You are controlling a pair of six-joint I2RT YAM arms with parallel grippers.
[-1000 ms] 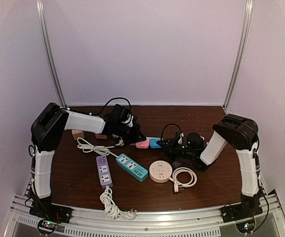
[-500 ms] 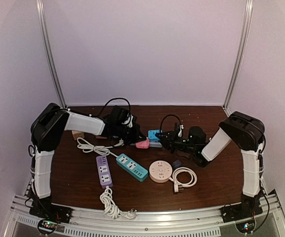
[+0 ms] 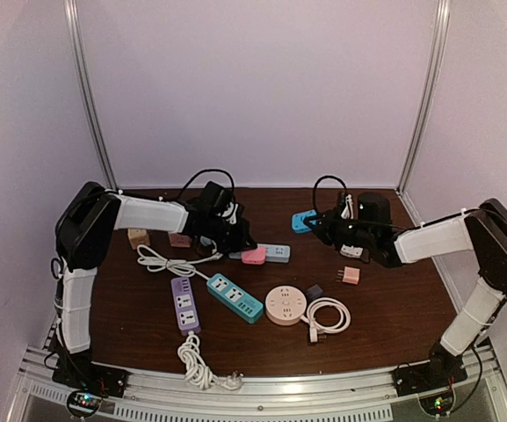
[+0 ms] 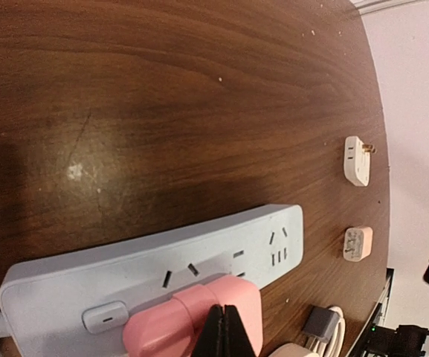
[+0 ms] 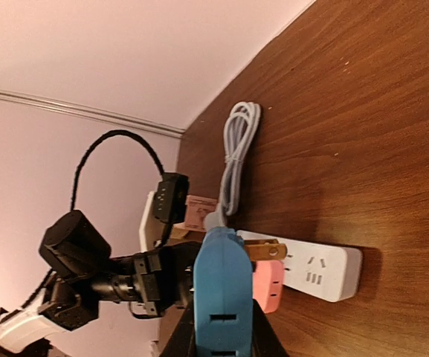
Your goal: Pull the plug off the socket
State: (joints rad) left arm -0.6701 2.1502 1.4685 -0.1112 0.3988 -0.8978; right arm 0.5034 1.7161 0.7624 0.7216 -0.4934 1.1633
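Observation:
A pale blue power strip [image 3: 276, 253] lies mid-table with a pink plug [image 3: 253, 257] seated in it. My left gripper [image 3: 233, 239] is shut, its tips pressed together on top of the pink plug [image 4: 199, 320] over the strip [image 4: 125, 260]; the left gripper [image 4: 224, 331] holds nothing between its jaws. My right gripper [image 3: 313, 222] is shut on a blue plug [image 3: 303, 219], held in the air behind and to the right of the strip. In the right wrist view the blue plug [image 5: 221, 290] shows bare brass prongs [image 5: 266, 249], clear of the strip [image 5: 318, 271].
A purple strip [image 3: 185, 305], a teal strip [image 3: 235, 297], a round pink socket [image 3: 285, 305] and a coiled white cable [image 3: 328, 316] lie in front. Small adapters [image 3: 351, 275] lie on the right. A pink and a cream adapter sit at the left. A white cord [image 3: 196, 360] lies near the front edge.
My right gripper has pulled the blue plug out of the pale blue strip and carried it up, back and to the right. My left gripper has stayed on the strip.

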